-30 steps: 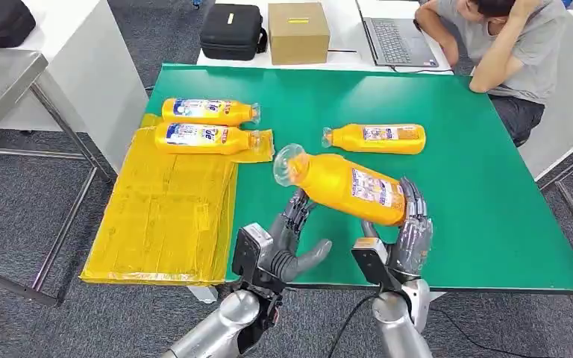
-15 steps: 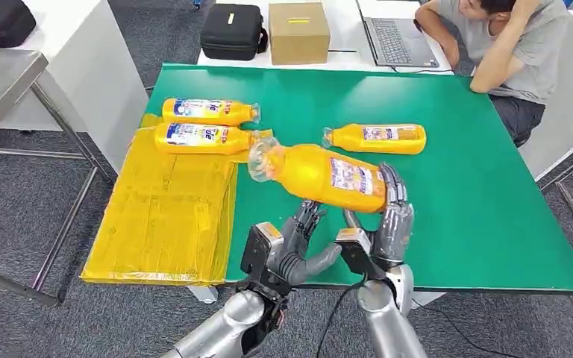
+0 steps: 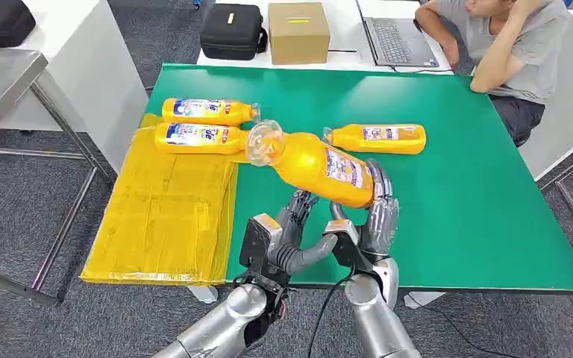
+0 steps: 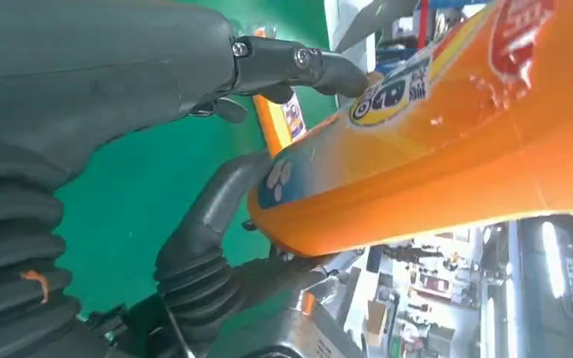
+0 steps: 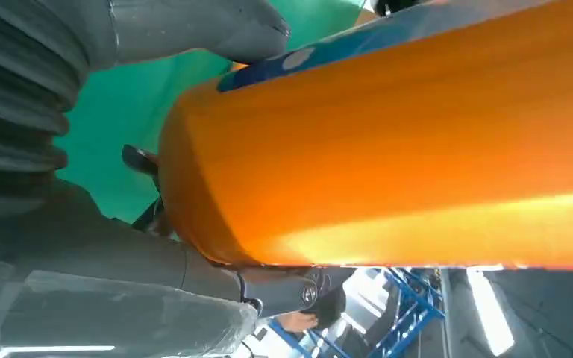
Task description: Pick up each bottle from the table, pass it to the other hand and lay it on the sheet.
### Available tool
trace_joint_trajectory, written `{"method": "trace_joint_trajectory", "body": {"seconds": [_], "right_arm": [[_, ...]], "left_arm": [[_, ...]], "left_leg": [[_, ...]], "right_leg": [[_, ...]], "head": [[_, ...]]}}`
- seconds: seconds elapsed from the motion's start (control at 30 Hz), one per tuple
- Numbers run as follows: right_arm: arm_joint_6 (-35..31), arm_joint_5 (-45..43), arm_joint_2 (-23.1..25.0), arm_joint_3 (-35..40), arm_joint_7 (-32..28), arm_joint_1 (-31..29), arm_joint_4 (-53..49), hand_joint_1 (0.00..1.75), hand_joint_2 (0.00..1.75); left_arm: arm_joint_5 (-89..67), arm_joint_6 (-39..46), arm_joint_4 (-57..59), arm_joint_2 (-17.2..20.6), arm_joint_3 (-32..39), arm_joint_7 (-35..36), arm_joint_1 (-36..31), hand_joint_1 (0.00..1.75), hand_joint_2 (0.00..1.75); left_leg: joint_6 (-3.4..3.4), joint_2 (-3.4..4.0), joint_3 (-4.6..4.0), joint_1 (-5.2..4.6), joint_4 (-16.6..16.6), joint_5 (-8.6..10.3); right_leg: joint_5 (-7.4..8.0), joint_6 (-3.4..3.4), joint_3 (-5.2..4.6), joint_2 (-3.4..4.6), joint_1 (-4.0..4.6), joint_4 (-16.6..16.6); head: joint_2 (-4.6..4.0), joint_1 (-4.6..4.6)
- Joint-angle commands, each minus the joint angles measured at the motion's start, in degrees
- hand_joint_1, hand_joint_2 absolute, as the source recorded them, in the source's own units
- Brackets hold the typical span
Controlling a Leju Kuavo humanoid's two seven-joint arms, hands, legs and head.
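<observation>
Right hand (image 3: pixel 377 216) grips the base of the orange bottle (image 3: pixel 313 164), held tilted above the green surface (image 3: pixel 477 201), neck toward 10 o'clock near the yellow sheet (image 3: pixel 164 216) edge. Left hand (image 3: pixel 295 239) is spread wide just beneath, holding nothing. Since a second ago the bottle has shifted toward 10 o'clock. Left wrist view shows fingertips (image 4: pixel 336 71) at the label. Two bottles (image 3: pixel 201 127) lie at the sheet's far end, another (image 3: pixel 377 138) at 1 o'clock.

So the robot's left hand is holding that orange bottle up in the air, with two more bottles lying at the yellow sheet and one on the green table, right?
Not quite: the right robot hand holds the raised orange bottle, as the head view shows. The left robot hand is open just below it. The rest stands: two bottles lie at the yellow sheet and one bottle lies on the green table.
</observation>
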Motion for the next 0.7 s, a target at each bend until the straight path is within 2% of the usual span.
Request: {"method": "trace_joint_trajectory", "body": {"seconds": [0.03, 0.33, 0.53, 0.7], "right_arm": [[-0.07, 1.01, 0.63, 5.27, -0.55, -0.74, 7.22, 1.75, 1.75], [-0.07, 1.09, -0.45, 4.50, -0.55, 0.91, 5.54, 1.75, 1.75], [-0.07, 2.00, -0.35, 2.84, -0.55, 0.81, 5.11, 1.75, 1.75], [-0.07, 2.24, -0.12, 3.27, -0.55, 1.64, 5.46, 1.75, 1.75]], "left_arm": [[-0.47, 4.64, 4.60, -0.36, 2.03, -2.03, -5.15, 0.00, 1.75], [-2.39, 7.52, 5.86, 0.54, 3.37, -4.77, -4.45, 0.00, 1.75], [-4.03, 9.59, 7.13, 0.93, 3.87, -5.86, -4.86, 0.00, 1.75], [-4.28, 10.02, 7.30, 1.00, 4.45, -6.54, -4.89, 0.00, 1.75]], "left_leg": [[-0.12, 0.05, 0.17, 0.08, 0.01, -0.08], [-0.20, 0.05, 0.43, 0.10, 0.02, -0.20], [-0.11, 0.01, 0.19, 0.05, -0.04, -0.06], [-0.17, 0.04, 0.33, 0.08, 0.00, -0.14]], "right_leg": [[-0.07, -0.11, 0.17, 0.00, 0.09, -0.01], [-0.21, -0.19, 0.42, -0.04, 0.12, 0.02], [-0.06, -0.10, 0.18, -0.03, 0.06, -0.04], [-0.14, -0.16, 0.32, -0.02, 0.10, 0.01]], "head": [[0.00, 0.02], [0.00, 0.02], [0.00, 0.02], [0.00, 0.04]]}}
